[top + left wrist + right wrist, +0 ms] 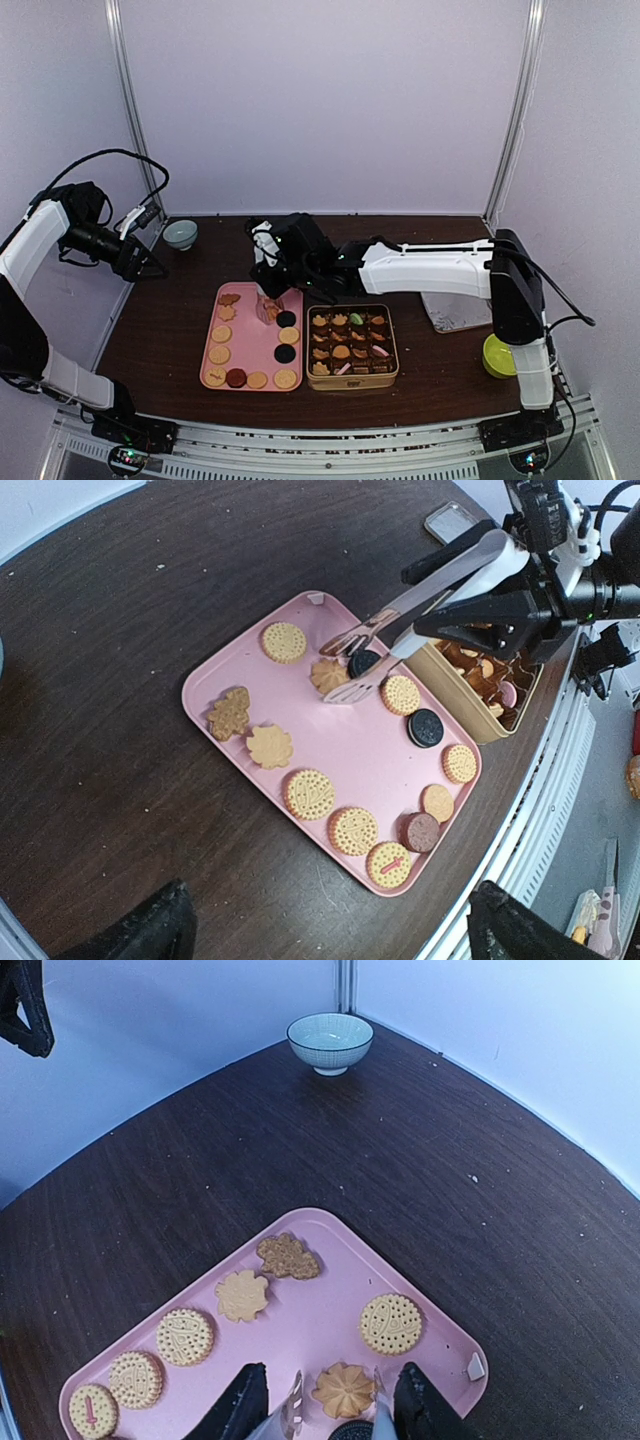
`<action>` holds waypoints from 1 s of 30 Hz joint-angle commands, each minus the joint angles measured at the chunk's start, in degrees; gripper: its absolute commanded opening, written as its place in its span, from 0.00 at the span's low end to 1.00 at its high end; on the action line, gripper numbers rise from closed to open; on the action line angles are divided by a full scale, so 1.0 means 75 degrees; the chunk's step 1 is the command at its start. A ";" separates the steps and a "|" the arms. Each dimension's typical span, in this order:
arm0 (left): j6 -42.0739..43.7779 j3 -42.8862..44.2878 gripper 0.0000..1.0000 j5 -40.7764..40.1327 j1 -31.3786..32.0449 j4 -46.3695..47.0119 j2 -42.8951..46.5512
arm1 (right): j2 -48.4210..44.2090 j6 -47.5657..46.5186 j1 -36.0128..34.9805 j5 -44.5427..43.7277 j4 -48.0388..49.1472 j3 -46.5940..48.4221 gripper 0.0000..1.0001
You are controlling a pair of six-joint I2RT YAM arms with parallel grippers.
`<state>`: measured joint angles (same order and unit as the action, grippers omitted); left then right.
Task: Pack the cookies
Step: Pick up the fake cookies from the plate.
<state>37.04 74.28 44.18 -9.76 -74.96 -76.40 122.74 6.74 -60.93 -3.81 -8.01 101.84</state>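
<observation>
Several cookies (310,793) lie on a pink tray (253,352), mostly round and tan, a few dark. More fill the compartments of a gold tin (352,345) to its right. My right gripper (330,1412) is shut on metal tongs (410,615). The tong tips stand on either side of a flower-shaped cookie (345,1390) near the tray's far right part, beside a dark round one (363,662). My left gripper (330,942) hangs open and empty above the table's left side, looking down on the tray.
A small pale bowl (180,234) stands at the back left. A grey flat lid (455,312) lies right of the tin, and a green cup (497,355) sits by the right arm's base. The tray's front edge is close to the table's near edge.
</observation>
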 commanded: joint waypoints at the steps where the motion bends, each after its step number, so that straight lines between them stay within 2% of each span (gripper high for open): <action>1: 0.0124 0.0080 0.97 0.0156 -0.0061 -0.0032 0.0026 | 0.0155 0.0082 0.0037 0.0180 0.0153 0.0039 0.43; 9: 0.0121 0.0172 0.97 0.0178 -0.0061 -0.0072 -0.0020 | 0.0140 0.0228 -0.0051 0.0411 0.0257 0.0060 0.39; 19: 0.0136 0.0162 0.97 0.0193 -0.0059 -0.0073 -0.0065 | -0.0270 0.0132 -0.0045 0.0286 0.0268 0.0203 0.29; 24: 0.0136 0.0208 0.97 0.0185 -0.0064 -0.0061 -0.0096 | -0.1157 0.0063 -0.0110 0.0227 0.0476 0.0075 0.28; 30: 0.0148 0.0166 0.97 0.0220 -0.0067 -0.0020 -0.0166 | -0.2980 0.0185 -0.0128 -0.0037 0.0836 -0.1736 0.27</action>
<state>37.10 74.41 44.31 -9.76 -75.11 -76.95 112.60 7.70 -61.54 -1.83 -6.50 95.98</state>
